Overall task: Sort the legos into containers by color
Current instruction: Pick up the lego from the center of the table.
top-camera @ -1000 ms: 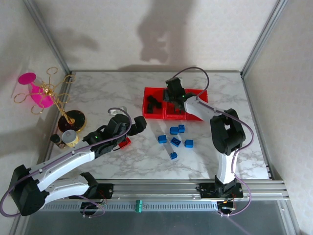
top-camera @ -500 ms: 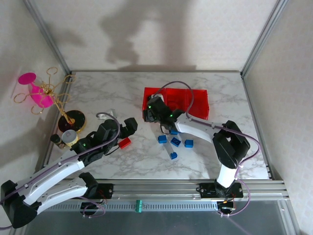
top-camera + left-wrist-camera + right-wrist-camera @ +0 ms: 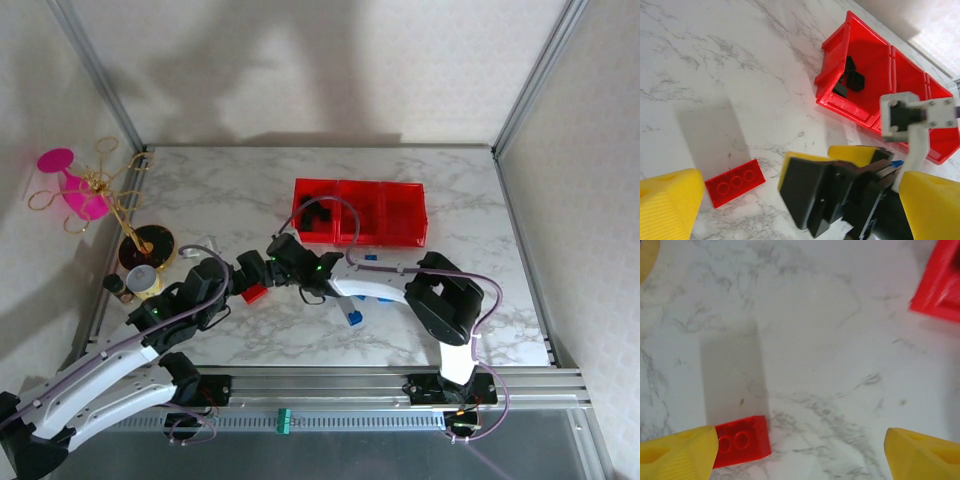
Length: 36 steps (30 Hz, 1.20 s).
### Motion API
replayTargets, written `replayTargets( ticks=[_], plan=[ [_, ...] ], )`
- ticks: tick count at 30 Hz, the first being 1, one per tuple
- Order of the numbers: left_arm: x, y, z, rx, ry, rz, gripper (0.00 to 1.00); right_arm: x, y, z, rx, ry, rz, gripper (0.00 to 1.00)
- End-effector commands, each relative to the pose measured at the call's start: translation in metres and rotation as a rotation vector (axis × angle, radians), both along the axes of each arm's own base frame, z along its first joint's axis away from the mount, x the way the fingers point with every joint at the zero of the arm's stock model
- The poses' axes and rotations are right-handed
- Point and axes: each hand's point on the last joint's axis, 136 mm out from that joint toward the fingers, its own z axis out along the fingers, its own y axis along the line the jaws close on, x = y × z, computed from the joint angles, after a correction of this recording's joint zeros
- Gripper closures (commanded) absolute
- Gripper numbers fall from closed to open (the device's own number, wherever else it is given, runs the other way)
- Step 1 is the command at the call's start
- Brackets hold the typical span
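Note:
A red three-stud brick (image 3: 254, 293) (image 3: 735, 182) (image 3: 742, 441) lies on the marble in front of both grippers. My left gripper (image 3: 244, 272) (image 3: 800, 205) is open, and the brick sits just inside its left finger (image 3: 667, 205). My right gripper (image 3: 280, 256) (image 3: 800, 455) is open and reaches in from the right; the brick lies below its left fingertip (image 3: 680, 455). The row of red containers (image 3: 360, 186) (image 3: 835, 55) stands behind, its left bin holding black bricks (image 3: 318, 215) (image 3: 850, 80). Blue bricks (image 3: 354, 317) lie partly hidden under the right arm.
A pink goblet (image 3: 70, 185) and a gold wire stand (image 3: 125, 205) sit at the far left, with a small jar (image 3: 142, 281) beside the left arm. The right gripper's black body (image 3: 840, 195) stands between my left fingers. A bin corner (image 3: 940, 285) shows at upper right.
The right arm has swung from the bins down and left to the red brick. The left gripper has drawn back to the left. The red brick has stayed put.

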Motion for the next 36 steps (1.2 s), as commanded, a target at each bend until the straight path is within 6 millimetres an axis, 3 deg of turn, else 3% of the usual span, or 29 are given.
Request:
replayTargets(
  ticks=[1,7,13,28,36],
  plan=[
    [-0.008,0.016,-0.005,0.016,0.013,0.058,0.00,-0.016,0.018,-0.009,0.049,0.072,-0.019,0.13],
    [-0.014,0.026,-0.001,0.012,0.002,0.078,0.00,-0.051,0.041,-0.022,0.071,0.115,0.023,0.15],
    [-0.017,0.031,0.004,0.014,-0.005,0.092,0.00,-0.063,0.059,-0.034,0.061,0.128,0.053,0.20],
    [-0.025,0.044,0.021,-0.024,-0.057,0.113,0.00,-0.020,0.075,-0.051,-0.083,-0.034,-0.033,0.30],
    [-0.025,0.044,0.023,-0.020,-0.062,0.113,0.00,-0.017,0.057,-0.059,-0.174,-0.072,-0.048,0.45]
  ],
)
